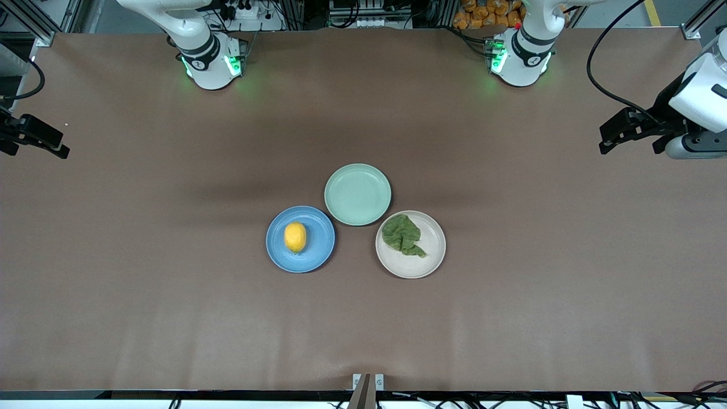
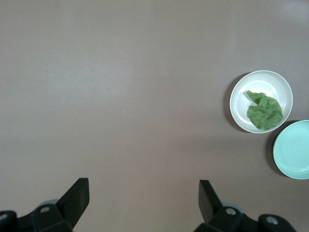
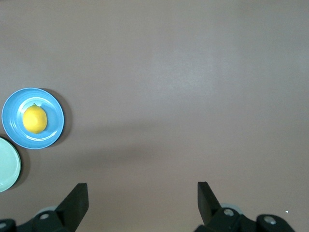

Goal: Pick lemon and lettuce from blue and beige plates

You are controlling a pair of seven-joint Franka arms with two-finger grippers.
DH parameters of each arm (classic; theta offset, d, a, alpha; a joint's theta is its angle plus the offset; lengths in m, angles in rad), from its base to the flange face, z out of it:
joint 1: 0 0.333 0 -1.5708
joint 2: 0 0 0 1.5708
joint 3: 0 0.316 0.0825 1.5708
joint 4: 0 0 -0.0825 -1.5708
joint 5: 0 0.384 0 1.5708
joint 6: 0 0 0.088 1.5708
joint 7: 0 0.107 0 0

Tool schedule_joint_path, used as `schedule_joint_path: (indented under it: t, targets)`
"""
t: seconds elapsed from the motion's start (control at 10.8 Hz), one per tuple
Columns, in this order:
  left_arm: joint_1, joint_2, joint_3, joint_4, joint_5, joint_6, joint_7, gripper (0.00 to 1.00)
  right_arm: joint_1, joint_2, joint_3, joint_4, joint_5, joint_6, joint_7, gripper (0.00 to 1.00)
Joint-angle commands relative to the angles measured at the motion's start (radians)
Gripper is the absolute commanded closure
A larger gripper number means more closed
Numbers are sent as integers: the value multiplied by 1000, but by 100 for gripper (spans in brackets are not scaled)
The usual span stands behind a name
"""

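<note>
Lemon [image 1: 295, 237] on blue plate [image 1: 318, 253], long axis toward front camera; both pincers wide.

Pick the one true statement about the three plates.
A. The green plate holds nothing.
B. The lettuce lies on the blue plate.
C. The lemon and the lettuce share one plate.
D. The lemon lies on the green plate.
A: the green plate is bare, while the lemon lies on the blue plate and the lettuce lies on the beige plate.
</note>
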Motion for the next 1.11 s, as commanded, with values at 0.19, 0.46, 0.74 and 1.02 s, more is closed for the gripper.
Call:
schedule_joint_path:
  t: [0.19,0.46,0.74,1.02]
  targets:
    - [5,-12,-1,8,-9,-9,31,0,8,12,-4,25,1,-8,11,0]
    - [6,-12,-1,8,-14,-9,25,0,8,12,-4,25,1,-8,11,0]
    - [6,-7,-1,5,-17,-13,26,0,8,12,-4,25,1,-8,11,0]
    - [8,2,-1,5,-15,-12,26,0,8,12,-4,25,1,-8,11,0]
